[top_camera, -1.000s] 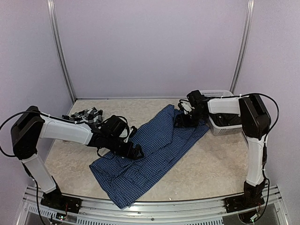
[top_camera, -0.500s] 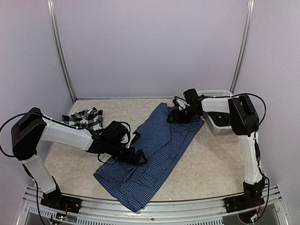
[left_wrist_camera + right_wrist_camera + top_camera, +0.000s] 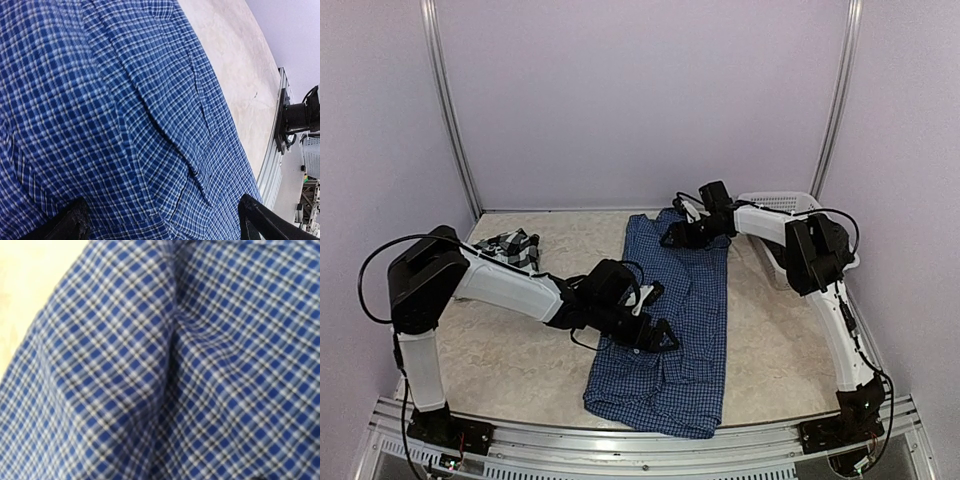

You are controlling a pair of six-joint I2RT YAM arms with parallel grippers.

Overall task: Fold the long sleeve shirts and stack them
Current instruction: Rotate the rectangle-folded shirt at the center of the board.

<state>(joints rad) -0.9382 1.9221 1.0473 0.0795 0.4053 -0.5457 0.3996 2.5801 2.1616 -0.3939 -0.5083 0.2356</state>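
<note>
Blue shirt (image 3: 695,290) lengthwise on table (image 3: 500,345); left jaws wide (plaid shirt (image 3: 510,246) far-left).

Overhead view: soft, even light from above, no glare on the table (image 3: 500,350), just faint shadow along the blue shirt (image 3: 690,300). Left wrist view is crisp, with the checks stretching and bending toward the edges. Right wrist view sits too close, so the weave goes soft and blurry.

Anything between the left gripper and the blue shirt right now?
Nothing visible. The left gripper is open, down at the middle of the blue shirt; the left wrist view shows only checked cloth between its fingers. The plaid shirt and the basket sit well off to either side.
</note>
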